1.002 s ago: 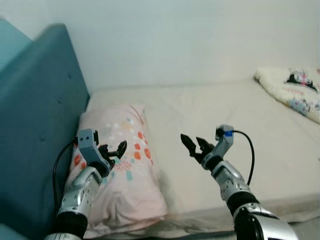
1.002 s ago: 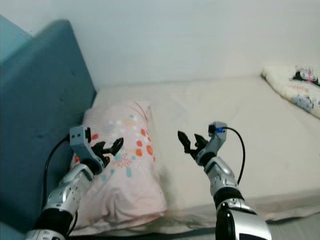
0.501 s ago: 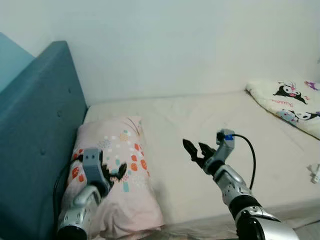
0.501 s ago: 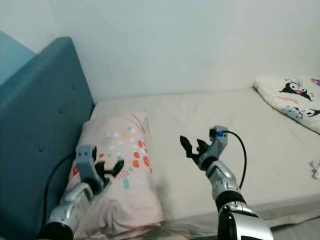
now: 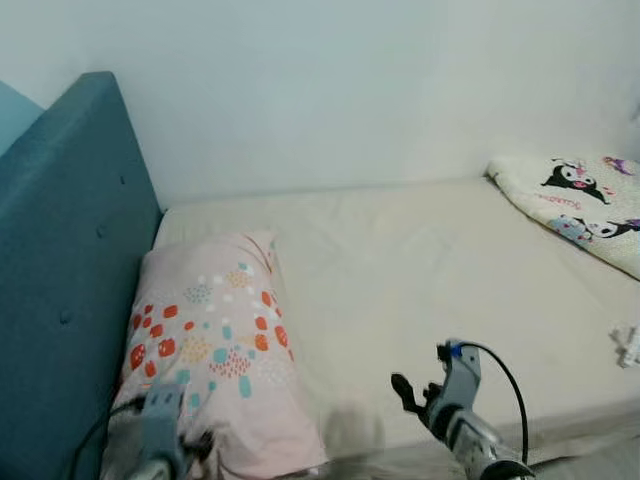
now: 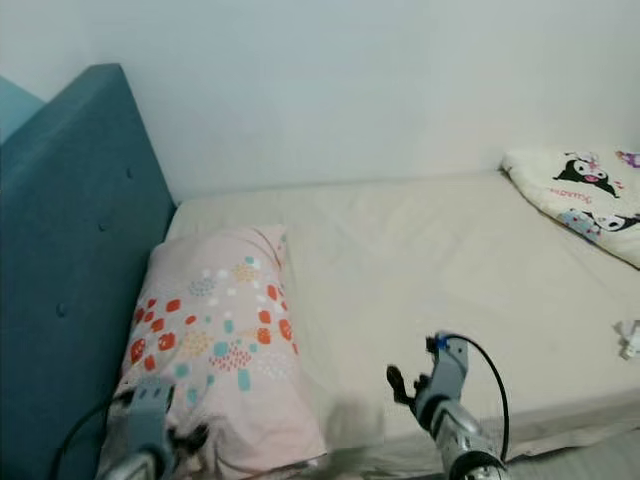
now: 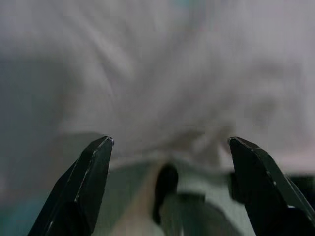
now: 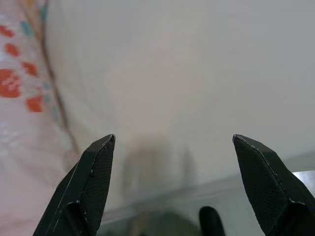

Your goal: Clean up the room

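A pink pillow (image 5: 212, 345) with orange and teal spots lies at the head of the bed, against the teal headboard (image 5: 60, 270). My left gripper (image 6: 180, 438) hangs low at the pillow's near corner, blurred; in the left wrist view its fingers (image 7: 83, 189) stand wide apart with nothing between them. My right gripper (image 5: 412, 392) is low over the mattress's front edge, open and holding nothing. The right wrist view has its fingertips (image 8: 93, 182) spread over bare sheet, with the pillow (image 8: 24, 98) to one side.
The cream mattress (image 5: 420, 270) runs to the white wall. A folded blanket (image 5: 580, 200) with black cartoon figures lies at the far right. A small white object (image 5: 628, 345) sits near the mattress's right front edge.
Both arms have dropped toward the bed's front edge. The camera has risen and shifted, bringing the blanket further into sight.
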